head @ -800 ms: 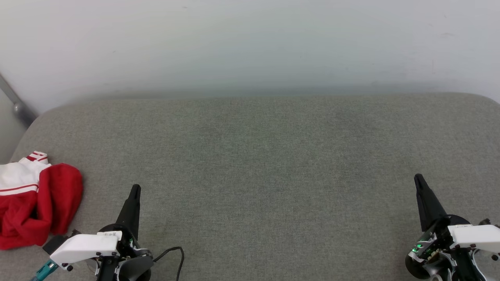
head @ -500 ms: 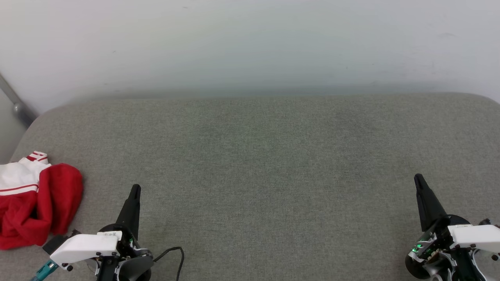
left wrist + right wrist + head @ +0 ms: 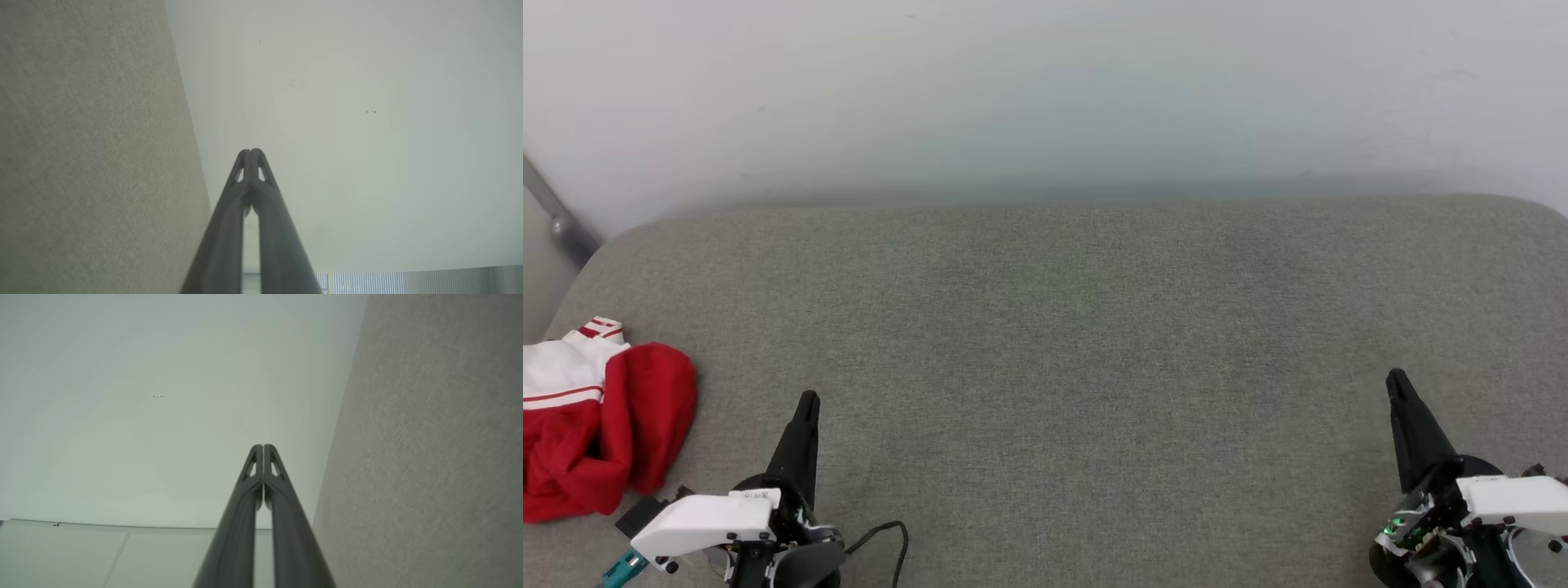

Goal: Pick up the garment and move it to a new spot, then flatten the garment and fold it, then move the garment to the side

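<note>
Head view is showing a wide grey cushion (image 3: 1062, 327) against a pale wall. The garment (image 3: 600, 420), red with a white striped sleeve, is lying crumpled at the cushion's left end. The left gripper (image 3: 806, 400) is hovering over the cushion's front left part, fingers pressed together. The right gripper (image 3: 1396, 380) is hovering over its front right corner, likewise closed and empty. The pickup is probably calling for the left fingers to part first, then pinch a raised red fold.
</note>
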{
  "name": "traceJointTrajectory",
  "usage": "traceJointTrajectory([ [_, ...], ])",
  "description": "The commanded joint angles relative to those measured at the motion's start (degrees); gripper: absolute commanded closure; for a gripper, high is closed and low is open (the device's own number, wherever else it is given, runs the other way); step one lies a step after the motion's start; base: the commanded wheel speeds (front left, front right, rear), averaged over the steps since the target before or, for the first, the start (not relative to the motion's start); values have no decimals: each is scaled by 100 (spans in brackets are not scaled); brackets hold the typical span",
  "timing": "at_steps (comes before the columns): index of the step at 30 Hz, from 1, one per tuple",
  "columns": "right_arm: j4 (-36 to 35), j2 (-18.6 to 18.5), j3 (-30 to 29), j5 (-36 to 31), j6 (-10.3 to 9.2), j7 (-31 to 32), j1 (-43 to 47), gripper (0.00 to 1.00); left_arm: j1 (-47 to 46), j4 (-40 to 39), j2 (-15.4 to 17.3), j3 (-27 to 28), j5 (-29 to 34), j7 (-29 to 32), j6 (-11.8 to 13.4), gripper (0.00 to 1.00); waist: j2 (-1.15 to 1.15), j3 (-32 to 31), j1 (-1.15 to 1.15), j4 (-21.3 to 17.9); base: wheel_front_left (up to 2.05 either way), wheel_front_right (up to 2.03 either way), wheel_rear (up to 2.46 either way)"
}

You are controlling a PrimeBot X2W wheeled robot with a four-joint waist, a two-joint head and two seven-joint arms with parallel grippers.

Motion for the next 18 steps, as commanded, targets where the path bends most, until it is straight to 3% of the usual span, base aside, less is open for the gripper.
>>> traceJointTrajectory([
  [1, 12, 1, 1, -3, 0, -8, 9, 0, 5, 10, 0, -7, 1, -8, 0, 0, 0, 0, 0, 0, 0, 0, 0],
  [9, 147, 4, -14, -139, -1, -153, 213, 0, 188, 55, -15, -55, 128, -162, 1, 0, 0, 3, 0, -3, 0, 0, 0],
  [18, -113, 5, -86, -1046, -1, -404, 291, 0, 192, -227, -14, 29, 982, -411, 184, 0, 0, 11, 0, 0, 0, 0, 0],
])
